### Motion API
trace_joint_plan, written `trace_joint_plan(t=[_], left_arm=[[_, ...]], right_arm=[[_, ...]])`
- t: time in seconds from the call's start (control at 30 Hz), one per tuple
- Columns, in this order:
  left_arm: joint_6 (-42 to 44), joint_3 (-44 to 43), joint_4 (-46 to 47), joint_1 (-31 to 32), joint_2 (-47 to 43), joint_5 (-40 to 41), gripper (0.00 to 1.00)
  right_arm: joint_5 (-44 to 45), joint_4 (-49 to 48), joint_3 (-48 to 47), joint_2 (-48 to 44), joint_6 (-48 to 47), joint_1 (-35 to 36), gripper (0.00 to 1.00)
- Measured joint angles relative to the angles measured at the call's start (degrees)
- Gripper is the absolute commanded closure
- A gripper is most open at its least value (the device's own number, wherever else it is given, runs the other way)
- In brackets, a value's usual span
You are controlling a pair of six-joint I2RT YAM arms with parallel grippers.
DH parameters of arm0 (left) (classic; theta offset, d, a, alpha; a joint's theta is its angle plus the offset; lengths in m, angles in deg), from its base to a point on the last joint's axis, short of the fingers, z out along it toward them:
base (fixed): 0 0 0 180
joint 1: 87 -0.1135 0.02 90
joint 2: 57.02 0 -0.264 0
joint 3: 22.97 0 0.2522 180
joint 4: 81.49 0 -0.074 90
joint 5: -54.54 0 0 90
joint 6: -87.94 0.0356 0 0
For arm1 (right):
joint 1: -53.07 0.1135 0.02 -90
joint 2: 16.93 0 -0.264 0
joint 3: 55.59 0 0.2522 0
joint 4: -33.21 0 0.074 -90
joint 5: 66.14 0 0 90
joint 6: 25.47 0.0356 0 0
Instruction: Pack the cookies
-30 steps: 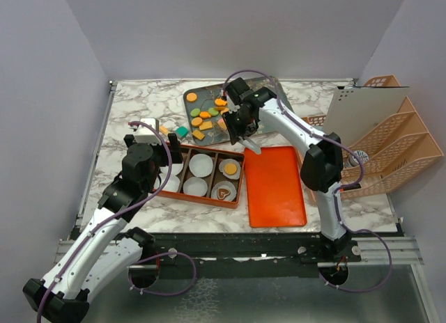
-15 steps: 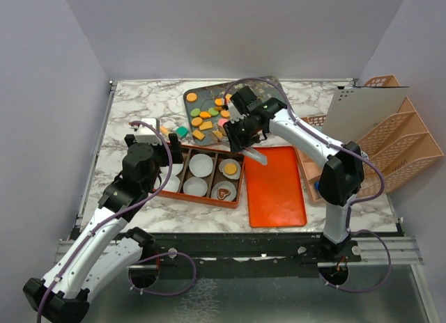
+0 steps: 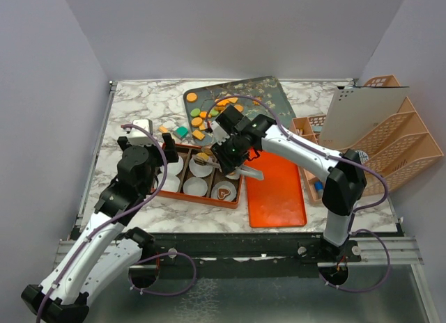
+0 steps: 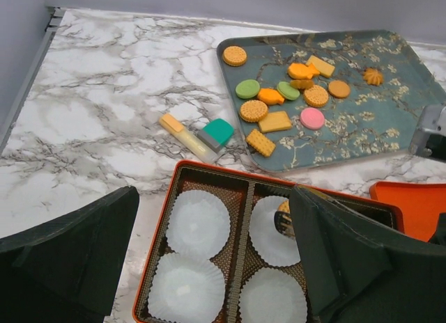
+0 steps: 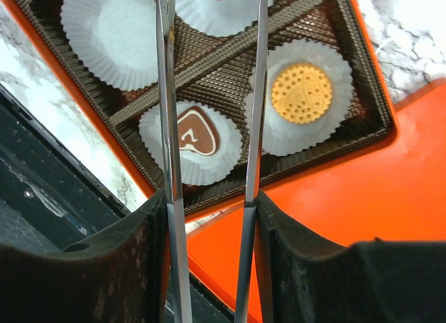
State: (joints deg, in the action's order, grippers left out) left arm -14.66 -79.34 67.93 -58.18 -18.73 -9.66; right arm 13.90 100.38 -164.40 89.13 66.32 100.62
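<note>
Bright, even white light falls from overhead, soft, with no hard edges. The arms throw only faint grey shadows on the marble table [image 3: 132, 107], and the orange lid [image 3: 279, 191] carries a mild sheen. The top view is sharp throughout. At the right wrist, the steel tweezers [image 5: 169, 114] flash thin streaks of glare, while the black pads [image 5: 90, 267] of the right gripper [image 5: 212, 211] clamping them look murky and slightly soft. The fingers [image 4: 66, 260] of the left gripper [image 4: 212, 198] are dark, nearly featureless.
</note>
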Motion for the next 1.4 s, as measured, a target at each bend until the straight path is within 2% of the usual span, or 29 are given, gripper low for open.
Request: trace_joint_plan(t=[0.23,0.47,0.87,1.1,1.27,1.4], left_arm=[[-0.1,0.7,0.2,-0.3,-3.0,2.4,0.01],[-0.2,1.1,0.5,-0.3,-3.9,3.1,0.01],[-0.2,1.1,0.7,-0.4,-4.0,3.1,0.01],[-0.2,1.1,0.9,-0.4,-4.0,3.1,0.01],[-0.2,1.2,0.9,-0.4,-4.0,3.0,0.01],[-0.2,1.2,0.9,-0.4,-4.3,2.6,0.01]], right_arm=[[0.0,-0.1,0.0,1.3,-0.4,2.4,0.81],[0.1,-0.1,0.0,4.8,-0.4,2.7,0.73],[0.5,0.0,-2.4,6.8,-1.9,2.8,0.44],[0.8,0.0,-2.6,6.8,-2.3,2.8,0.43],[1.3,0.0,-2.6,6.4,-2.3,2.9,0.47],[2.5,0.0,-2.7,4.8,-2.2,3.0,0.46]])
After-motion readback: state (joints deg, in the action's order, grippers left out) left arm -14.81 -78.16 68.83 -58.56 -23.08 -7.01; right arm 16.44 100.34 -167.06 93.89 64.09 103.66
